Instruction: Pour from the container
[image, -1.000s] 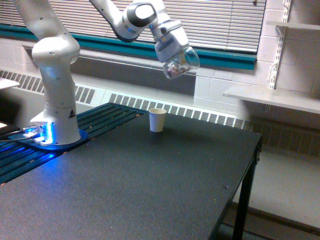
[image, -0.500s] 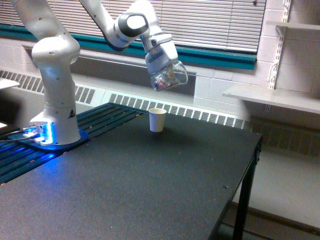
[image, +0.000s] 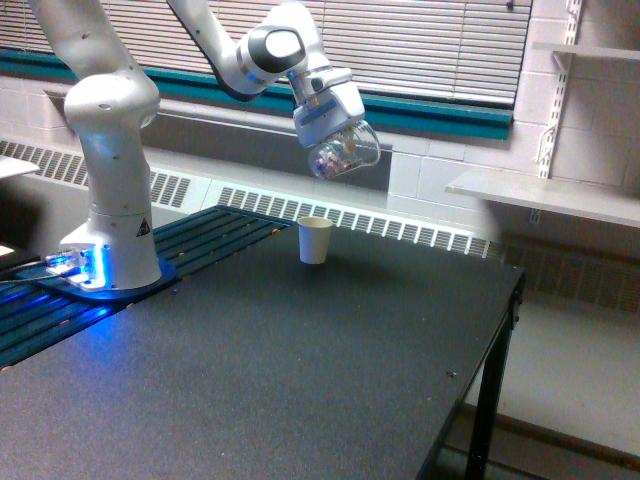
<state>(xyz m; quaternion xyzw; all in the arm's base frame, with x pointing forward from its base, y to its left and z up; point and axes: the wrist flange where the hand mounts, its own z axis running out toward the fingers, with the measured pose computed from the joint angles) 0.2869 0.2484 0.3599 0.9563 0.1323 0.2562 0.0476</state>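
1. The gripper is clamped on the clear container, which it holds tilted in the air above the white cup.
2. The white cup stands upright near the table's far edge.
3. The pour looks to be beginning; next, more tilt is needed, with the container's mouth kept over the cup.
4. The fingers are hard to make out, and whether any pieces are falling is unclear.
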